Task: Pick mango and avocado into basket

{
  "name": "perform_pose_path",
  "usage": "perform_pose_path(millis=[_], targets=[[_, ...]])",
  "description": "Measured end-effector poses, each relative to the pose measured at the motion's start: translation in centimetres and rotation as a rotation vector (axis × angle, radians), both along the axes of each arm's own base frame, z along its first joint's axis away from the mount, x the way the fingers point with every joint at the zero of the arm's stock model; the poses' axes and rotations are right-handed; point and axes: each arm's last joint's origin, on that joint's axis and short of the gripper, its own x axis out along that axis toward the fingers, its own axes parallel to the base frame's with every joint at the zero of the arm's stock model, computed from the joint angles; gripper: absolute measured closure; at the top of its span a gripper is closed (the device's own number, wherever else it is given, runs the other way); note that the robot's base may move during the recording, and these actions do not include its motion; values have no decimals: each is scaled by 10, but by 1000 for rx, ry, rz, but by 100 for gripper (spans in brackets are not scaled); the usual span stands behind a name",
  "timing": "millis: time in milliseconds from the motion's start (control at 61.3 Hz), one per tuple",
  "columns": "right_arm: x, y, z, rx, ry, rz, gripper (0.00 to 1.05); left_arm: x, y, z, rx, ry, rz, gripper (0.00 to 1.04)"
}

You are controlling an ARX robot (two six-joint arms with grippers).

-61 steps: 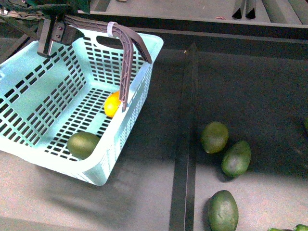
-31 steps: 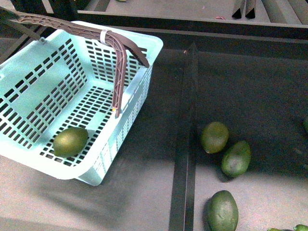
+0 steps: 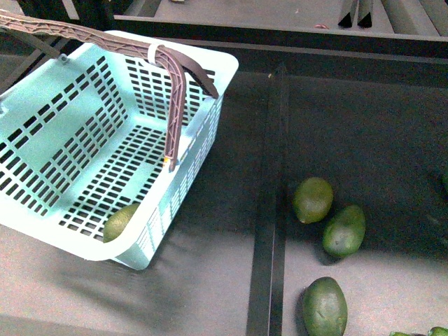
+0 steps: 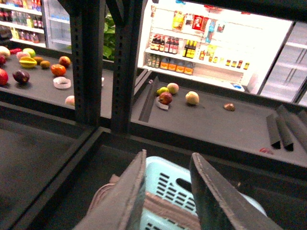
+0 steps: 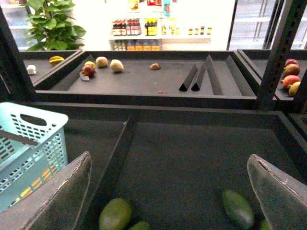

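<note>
Dark shelf surface in a store aisle, black divider rail down the middle, stocked shelves lit up behind. Teal basket tilted, near corner low, brown handles swung up. Left claw astride a handle, fingers close together; actual clamp on it not confirmable. Right claw spread wide, empty, above the loose-fruit bay. One avocado inside the basket, rolled to the near low corner against the wall. Mango visible only through the slots of the basket wall. At least four more avocados loose on the surface right of the rail, two of them touching. Risks: tilt plus smooth grid floor means rolling fruit and shifting load; handle slipping out of the left claw; a swing knocking basket against the rail.
</note>
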Motion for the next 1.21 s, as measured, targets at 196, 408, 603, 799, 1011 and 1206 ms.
perform_pose_path(millis=[196, 408, 603, 799, 1011, 1206], targets=[[0, 0, 0, 0, 0, 0, 9, -41, 14, -21, 49, 7, -18, 102], [0, 0, 0, 0, 0, 0, 9, -67, 19, -31, 52, 11, -2, 102], [0, 0, 0, 0, 0, 0, 9, -85, 19, -37, 52, 11, -3, 102], [0, 0, 0, 0, 0, -1, 9, -98, 19, -49, 53, 15, -3, 102], [0, 0, 0, 0, 0, 0, 9, -109, 19, -43, 55, -5, -2, 102], [0, 0, 0, 0, 0, 0, 9, -118, 19, -41, 55, -11, -2, 102]])
